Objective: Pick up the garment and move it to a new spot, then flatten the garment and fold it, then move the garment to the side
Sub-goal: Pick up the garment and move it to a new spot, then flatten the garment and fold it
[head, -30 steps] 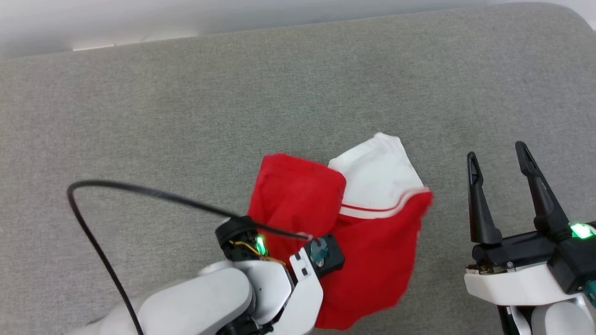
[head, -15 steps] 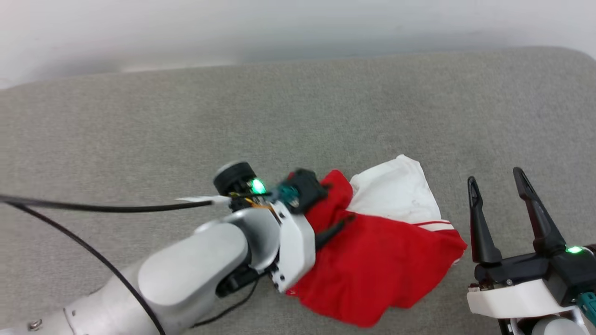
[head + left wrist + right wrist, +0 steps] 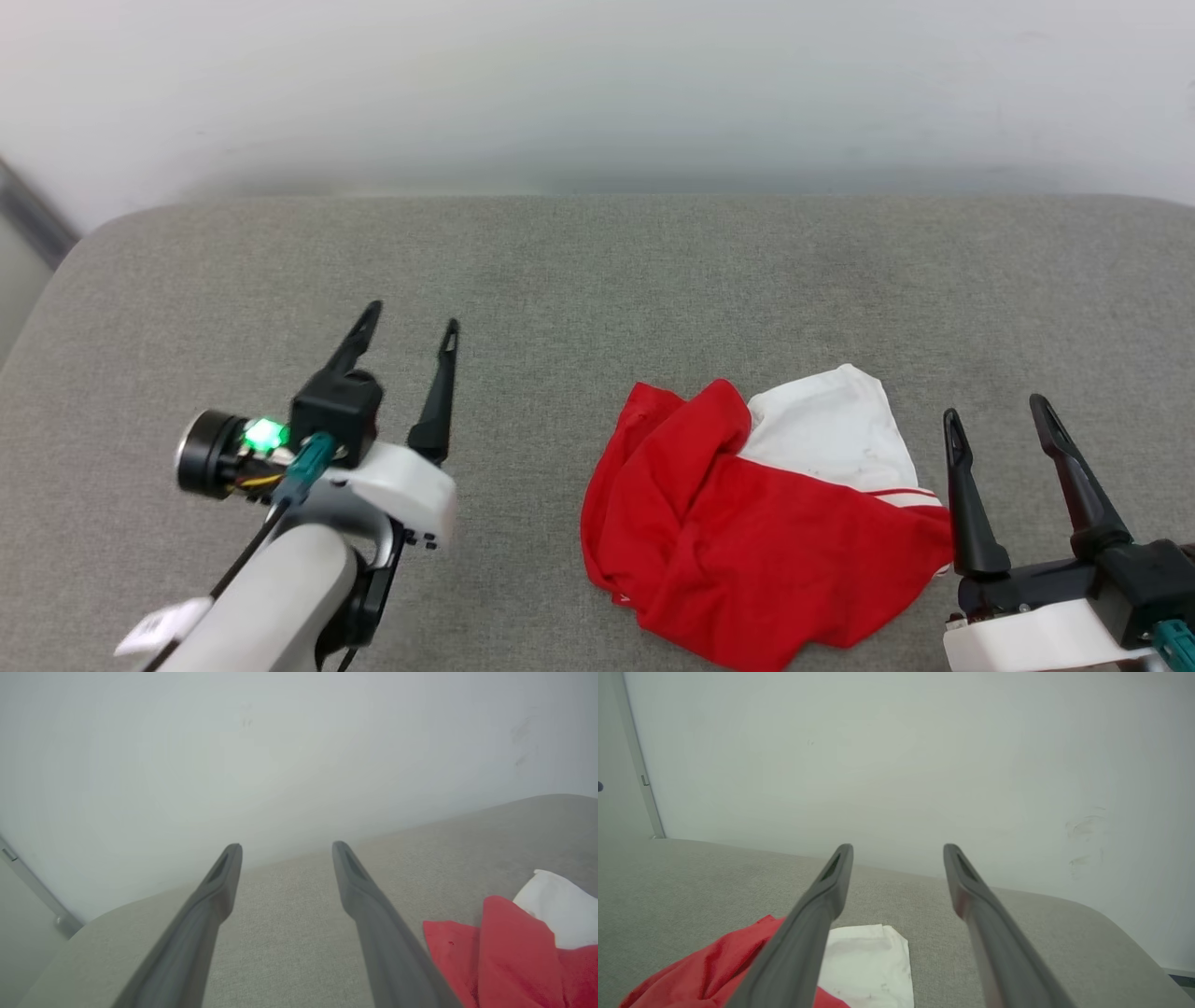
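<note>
Grey fabric surface (image 3: 597, 280) against white wall (image 3: 597, 84). Red T-shirt (image 3: 747, 551) lies bunched at lower centre-right of the head view, with 1 white sleeve (image 3: 826, 429) on top. Left tool (image 3: 413, 314) is spread wide and empty, well apart at lower left. Right tool (image 3: 995, 407) is spread wide and empty, just beside the shirt's right edge. Judgement: flattening is due. Each tool should pinch 1 single layer at opposite edges, then draw apart low.

Head camera looks down; both wrist cameras face the wall (image 3: 280, 742), sharing the garment (image 3: 509, 952).
</note>
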You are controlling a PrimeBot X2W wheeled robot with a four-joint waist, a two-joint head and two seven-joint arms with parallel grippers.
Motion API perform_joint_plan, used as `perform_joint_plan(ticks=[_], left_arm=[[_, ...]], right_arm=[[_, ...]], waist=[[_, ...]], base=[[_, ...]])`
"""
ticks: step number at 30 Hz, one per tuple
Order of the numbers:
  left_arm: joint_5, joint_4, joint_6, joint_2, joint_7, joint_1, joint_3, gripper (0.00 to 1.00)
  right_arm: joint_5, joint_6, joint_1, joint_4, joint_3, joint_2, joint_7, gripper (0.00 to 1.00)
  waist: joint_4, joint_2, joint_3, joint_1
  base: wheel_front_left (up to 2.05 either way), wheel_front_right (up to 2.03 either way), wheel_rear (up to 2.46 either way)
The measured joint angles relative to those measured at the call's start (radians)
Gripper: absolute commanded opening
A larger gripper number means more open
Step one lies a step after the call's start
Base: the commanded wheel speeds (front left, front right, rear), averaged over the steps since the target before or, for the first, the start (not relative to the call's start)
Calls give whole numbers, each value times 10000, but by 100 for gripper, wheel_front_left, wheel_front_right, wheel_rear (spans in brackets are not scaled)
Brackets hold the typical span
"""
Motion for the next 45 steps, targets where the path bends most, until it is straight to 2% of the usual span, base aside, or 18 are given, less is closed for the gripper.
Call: perform_joint_plan(ticks=[3,5,8,11,15,21,26,36,45], left_arm=[[621,-686,518,-151,-15,1065,1244,100],[1141,-1007,698,-290,-29,1857,1950,100],[1804,-1388,811,-696,-29,2892,3010,100],[2410,-1676,744,-1191,-29,3775,3835,100],[3072,-1889,224,-1739,-29,4696,4757,100],[3626,-1837,-1085,-2499,-29,5555,5630,100],[4255,-1693,-1977,-3114,-29,6022,6266,100],[4949,-1478,-2855,-3825,-29,6347,7217,100],[5369,-1390,-3358,-4265,-29,6377,7710,100]], right_arm=[[-2,0,105,48,-36,0,0,100],[-4,2,134,69,-65,2,0,100],[-4,0,218,142,-127,0,0,100],[12,0,327,242,-221,0,0,100],[178,0,479,431,-305,2,0,100],[617,0,703,656,-337,4,0,100],[880,0,1004,767,-418,2,0,100],[1068,0,1122,926,-341,2,0,100],[1158,0,1125,989,-274,2,0,100]], waist=[[64,0,-57,0],[84,0,-85,0],[112,0,-146,0],[121,0,-245,0],[116,0,-413,0],[90,0,-629,0],[48,0,-815,0],[-54,0,-910,0],[-54,0,-910,0]], base=[[0,0,0],[0,0,0],[0,0,0],[0,0,0],[0,0,0],[0,0,0],[0,0,0],[0,0,0],[0,0,0]])
